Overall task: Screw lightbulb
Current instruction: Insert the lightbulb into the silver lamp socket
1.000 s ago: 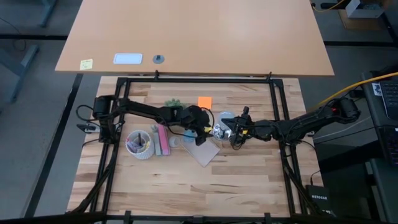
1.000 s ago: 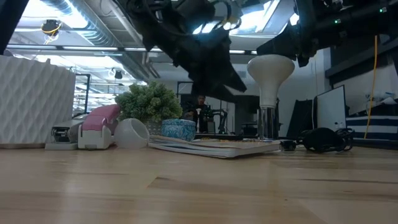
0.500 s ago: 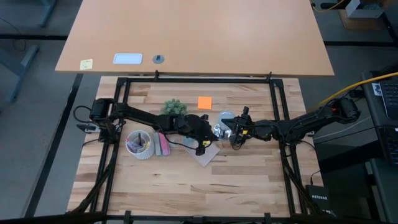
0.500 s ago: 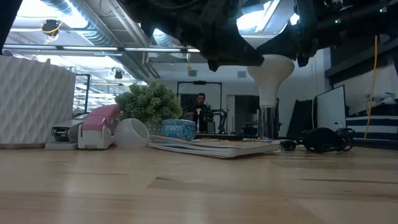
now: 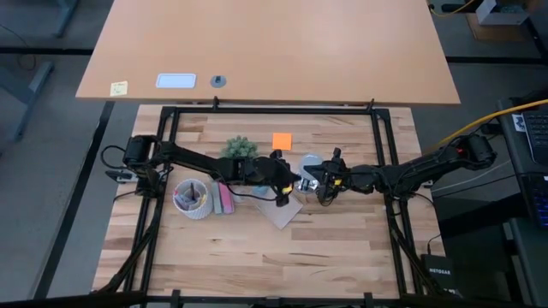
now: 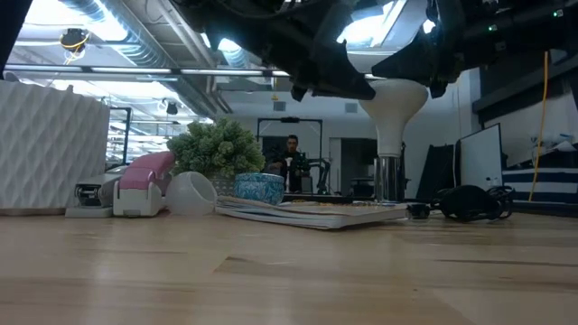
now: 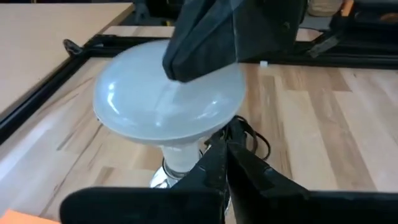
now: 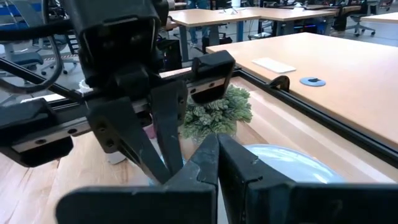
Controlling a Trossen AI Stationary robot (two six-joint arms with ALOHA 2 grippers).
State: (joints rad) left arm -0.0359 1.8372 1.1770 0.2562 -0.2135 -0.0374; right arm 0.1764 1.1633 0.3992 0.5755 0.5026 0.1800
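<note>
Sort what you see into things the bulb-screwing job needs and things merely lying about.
Needed: frosted white pear-shaped lightbulb; shiny silver socket beneath it; left gripper; right gripper.

Lying about: small green plant; orange sticky note; white ribbed cup; pink stapler.

The lightbulb has a smooth, glossy frosted-white globe. The counter is pale, matt wood with visible grain. The fingers look matt black plastic.
</note>
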